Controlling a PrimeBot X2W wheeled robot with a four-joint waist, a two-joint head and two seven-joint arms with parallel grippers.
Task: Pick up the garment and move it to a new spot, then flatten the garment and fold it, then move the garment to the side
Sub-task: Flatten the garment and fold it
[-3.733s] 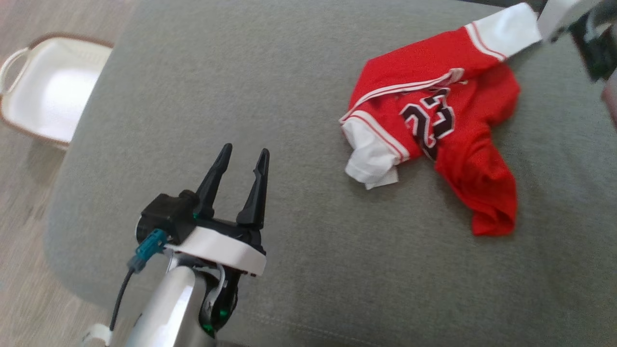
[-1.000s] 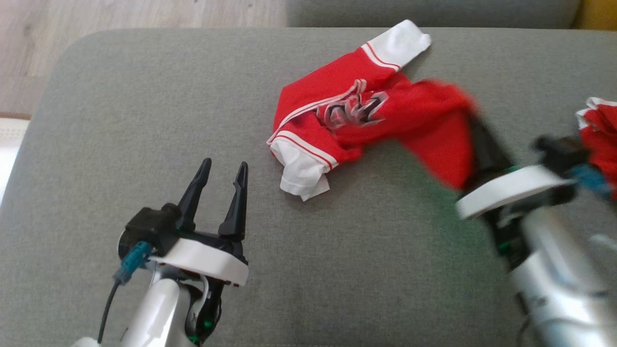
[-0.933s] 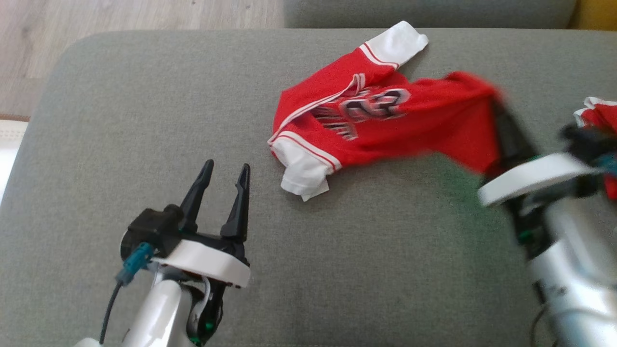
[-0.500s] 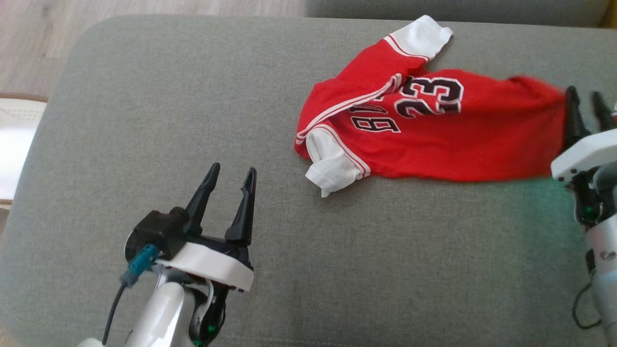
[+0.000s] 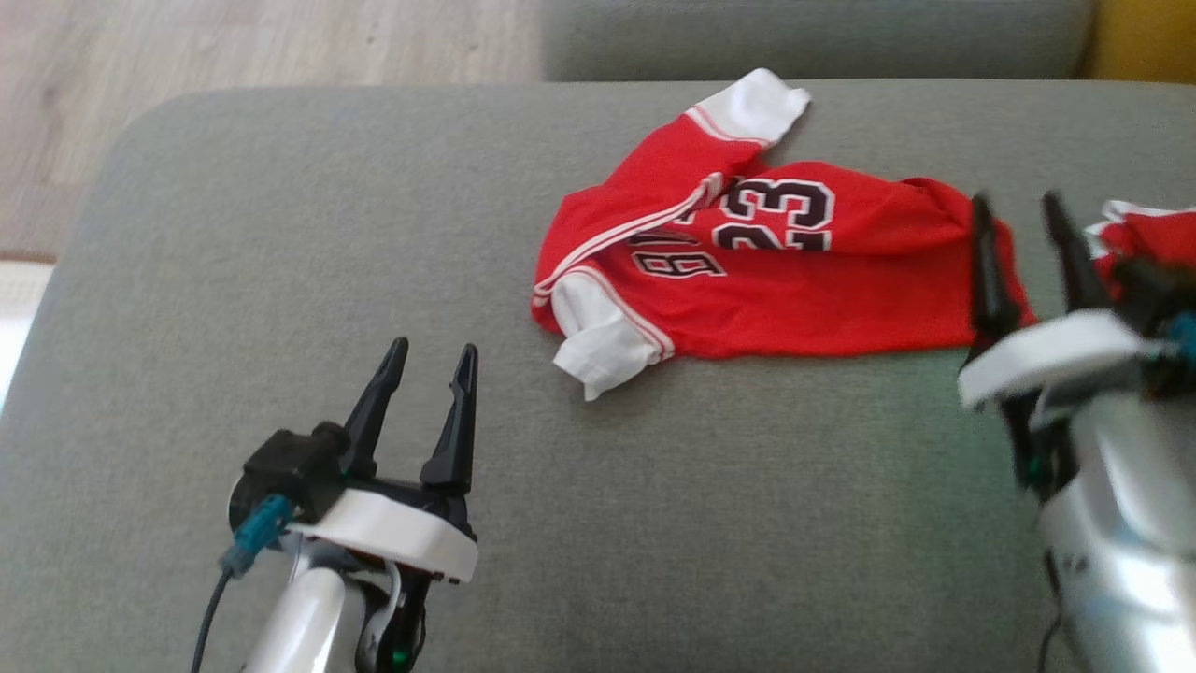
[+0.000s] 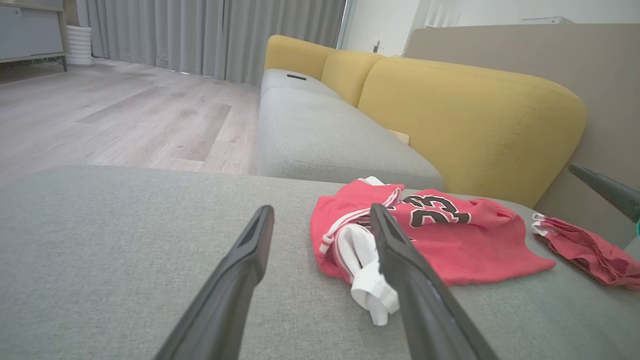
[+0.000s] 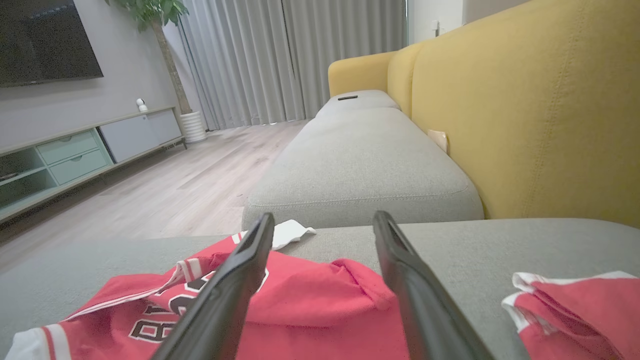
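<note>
Left pincer (image 5: 434, 346) and right pincer (image 5: 1017, 199) apart, empty; red garment (image 5: 822, 290), number 23.

Grey sofa seat (image 5: 280, 234) with yellow backrests (image 7: 525, 125); pale wood floor (image 6: 125, 115); grey curtains (image 7: 280, 60); a low sideboard (image 7: 75, 150) stands under a dark screen (image 7: 45, 40).

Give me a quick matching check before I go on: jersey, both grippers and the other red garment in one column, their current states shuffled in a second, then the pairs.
1 jersey
2 left gripper
3 right gripper
4 second red garment

A bunched at the right of the grey cushion
B open, over bare cushion, away from cloth
C spread out, number 23 facing up
D open, over the jersey's right end

Pairs: 1-C; 2-B; 3-D; 4-A
</note>
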